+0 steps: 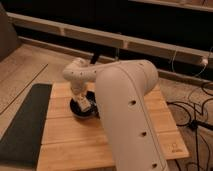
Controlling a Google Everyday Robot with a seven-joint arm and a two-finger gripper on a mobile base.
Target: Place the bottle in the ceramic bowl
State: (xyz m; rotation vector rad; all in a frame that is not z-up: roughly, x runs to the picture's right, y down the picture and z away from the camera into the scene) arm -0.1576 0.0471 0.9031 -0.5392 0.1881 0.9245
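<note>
Left of the end effector, a dark mat [22,125] is lying beside the desk [65,145]. The end effector [83,104] is hanging at the wrist of the arm [127,110], directly above the bowl [80,113], low enough to be overlapping its rim in this view. A small pale object, part of the end effector itself, is sitting at the end effector's tip, inside the bowl's outline. Whether the end effector is gripping anything or has let go cannot be told.

The step in hand is judged to be the placement itself: the end effector is reaching the bowl. The next move is calling for a confirmed release, then a straight upward retreat, so that the bowl is not being dragged or tipped.

Right of the end effector, the arm's large white link is covering much of the desk. Cables [192,107] are lying on the floor further right.
</note>
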